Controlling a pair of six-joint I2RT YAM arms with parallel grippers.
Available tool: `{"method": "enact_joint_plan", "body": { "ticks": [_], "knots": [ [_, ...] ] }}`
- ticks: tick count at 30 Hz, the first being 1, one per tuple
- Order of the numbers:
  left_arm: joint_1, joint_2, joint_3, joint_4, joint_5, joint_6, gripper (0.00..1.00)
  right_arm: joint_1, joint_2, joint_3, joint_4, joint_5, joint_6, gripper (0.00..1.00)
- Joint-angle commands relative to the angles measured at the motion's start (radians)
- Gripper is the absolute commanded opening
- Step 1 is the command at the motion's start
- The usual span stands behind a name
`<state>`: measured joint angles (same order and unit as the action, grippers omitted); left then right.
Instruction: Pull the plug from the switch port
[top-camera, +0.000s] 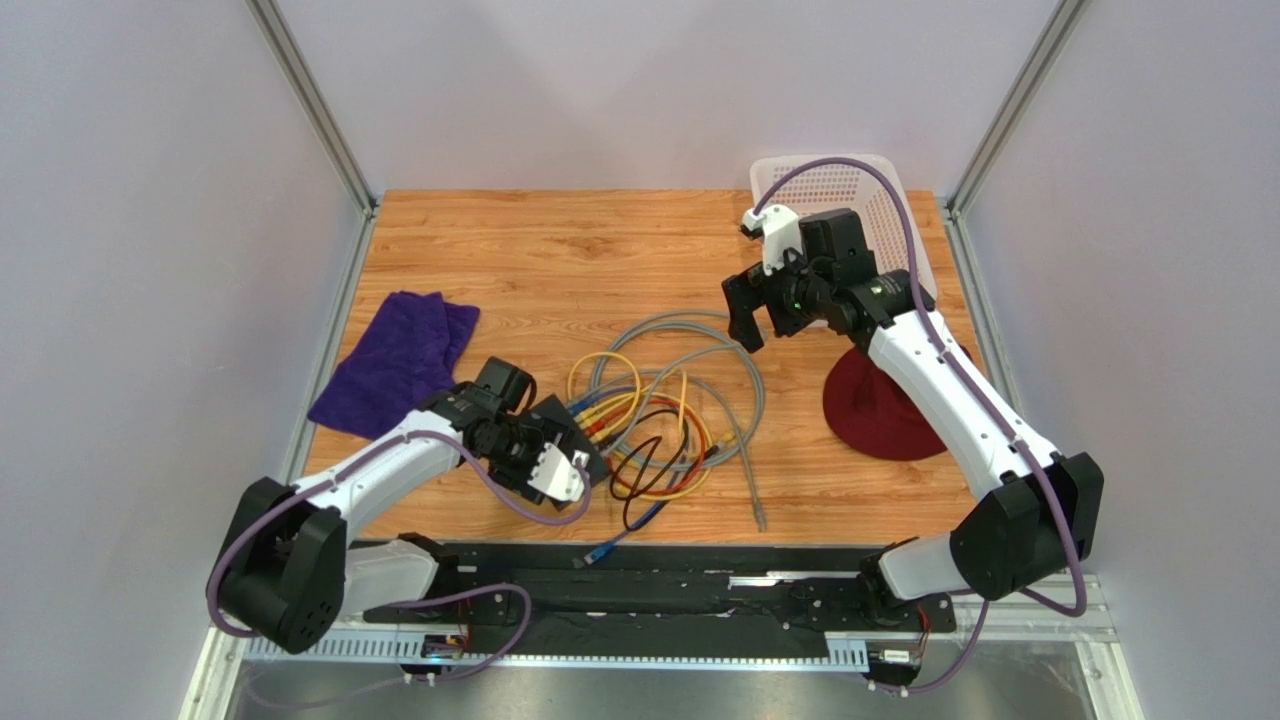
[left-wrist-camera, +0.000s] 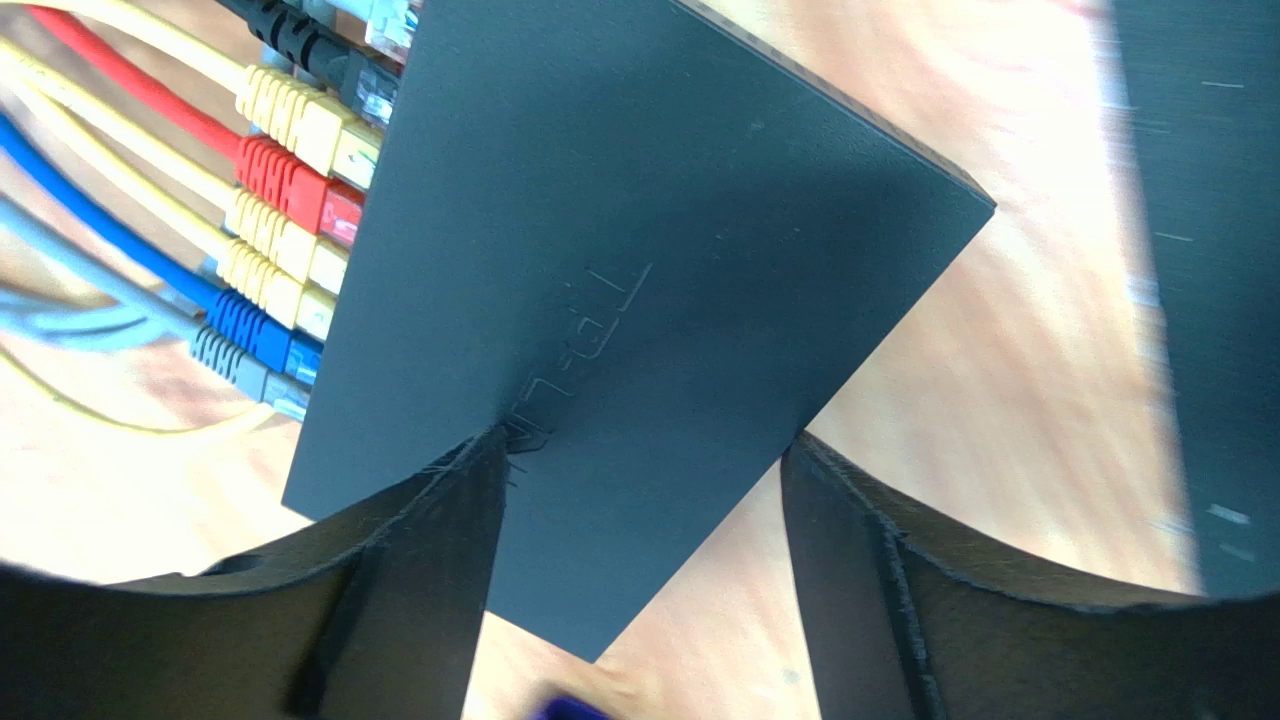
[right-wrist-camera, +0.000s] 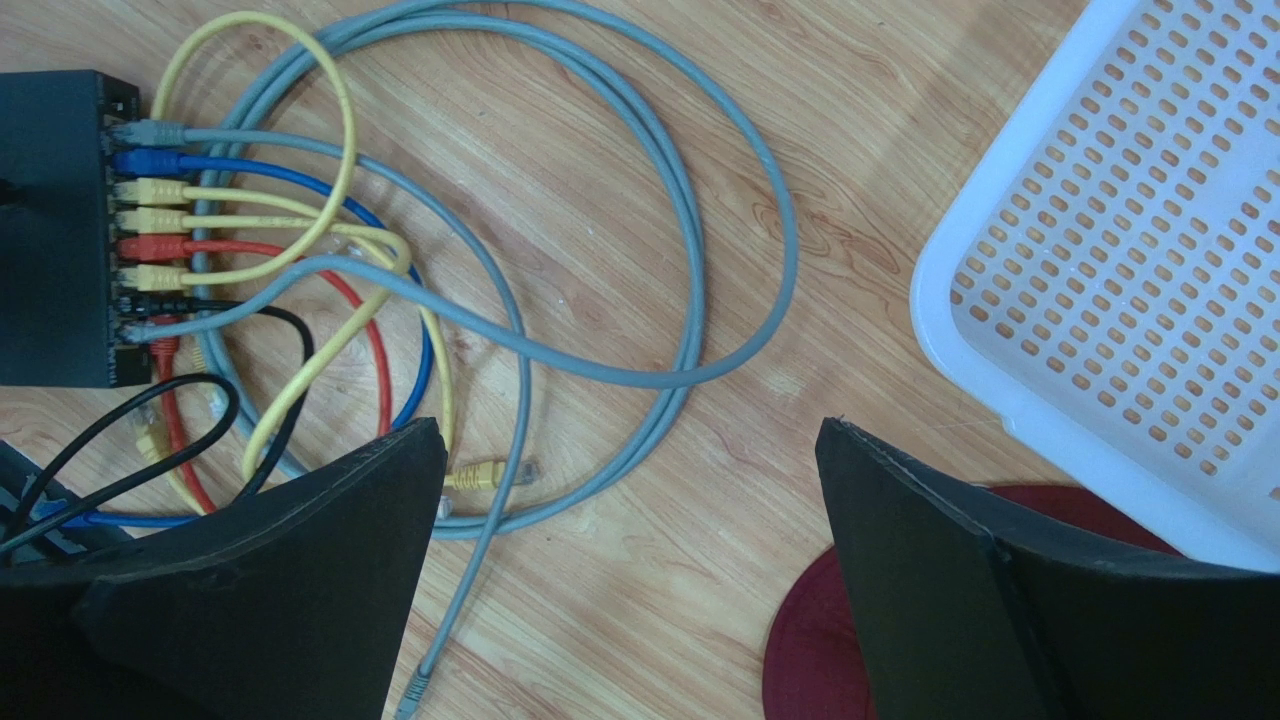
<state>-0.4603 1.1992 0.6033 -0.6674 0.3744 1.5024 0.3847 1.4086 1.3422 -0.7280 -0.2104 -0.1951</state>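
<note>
The switch (left-wrist-camera: 646, 255) is a flat black box lying on the wood table. A row of plugs (left-wrist-camera: 293, 165) sits in its ports: grey, black, yellow, red, yellow, yellow, blue and grey. My left gripper (left-wrist-camera: 643, 447) is open, low over the switch's near corner. Its left finger (left-wrist-camera: 436, 555) overlaps the box top and its right finger (left-wrist-camera: 887, 585) stands just off the box edge. In the top view the left gripper (top-camera: 544, 450) covers most of the switch (top-camera: 579, 435). My right gripper (top-camera: 763, 318) is open and empty, raised well to the right of the switch (right-wrist-camera: 53, 225) and its plugs (right-wrist-camera: 143, 219).
Tangled cables (top-camera: 676, 405) spread right of the switch, with loose ends, grey (top-camera: 759, 518) and blue (top-camera: 594, 555), toward the near edge. A purple cloth (top-camera: 394, 360) lies at left. A white perforated basket (top-camera: 849, 188) stands at back right, with a dark red disc (top-camera: 879, 405) under the right arm.
</note>
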Motion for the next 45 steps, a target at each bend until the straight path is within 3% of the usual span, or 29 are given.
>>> {"method": "enact_joint_plan", "body": {
  "ticks": [1, 8, 15, 19, 24, 25, 30, 37, 45],
  "knots": [
    [-0.009, 0.15, 0.051, 0.12, -0.077, -0.108, 0.7, -0.001, -0.031, -0.006, 0.033, 0.016, -0.009, 1.0],
    [-0.008, 0.316, 0.236, 0.135, -0.111, -0.235, 0.64, -0.001, -0.008, 0.015, 0.036, 0.022, -0.013, 1.0],
    [0.034, 0.128, 0.305, 0.059, -0.039, -0.336, 0.67, -0.001, 0.015, 0.047, 0.047, -0.015, -0.017, 1.0],
    [0.08, 0.028, 0.409, -0.01, 0.02, -0.679, 0.71, 0.0, 0.062, 0.106, 0.062, -0.09, 0.017, 1.0],
    [0.202, 0.036, 0.521, -0.09, 0.078, -1.112, 0.73, 0.028, 0.216, 0.239, 0.081, -0.162, 0.045, 0.99],
    [0.222, 0.042, 0.521, -0.093, 0.099, -1.248, 0.73, 0.034, 0.243, 0.262, 0.082, -0.168, 0.051, 0.99],
    [0.316, 0.083, 0.466, -0.077, 0.136, -1.533, 0.73, 0.063, 0.455, 0.4, 0.075, -0.231, 0.108, 0.99],
    [0.345, 0.189, 0.408, 0.005, 0.159, -1.665, 0.73, 0.065, 0.714, 0.577, 0.05, -0.265, 0.122, 0.99],
    [0.387, 0.447, 0.486, -0.029, 0.205, -1.688, 0.73, 0.079, 0.768, 0.5, 0.044, -0.247, 0.069, 1.0]
  ]
}}
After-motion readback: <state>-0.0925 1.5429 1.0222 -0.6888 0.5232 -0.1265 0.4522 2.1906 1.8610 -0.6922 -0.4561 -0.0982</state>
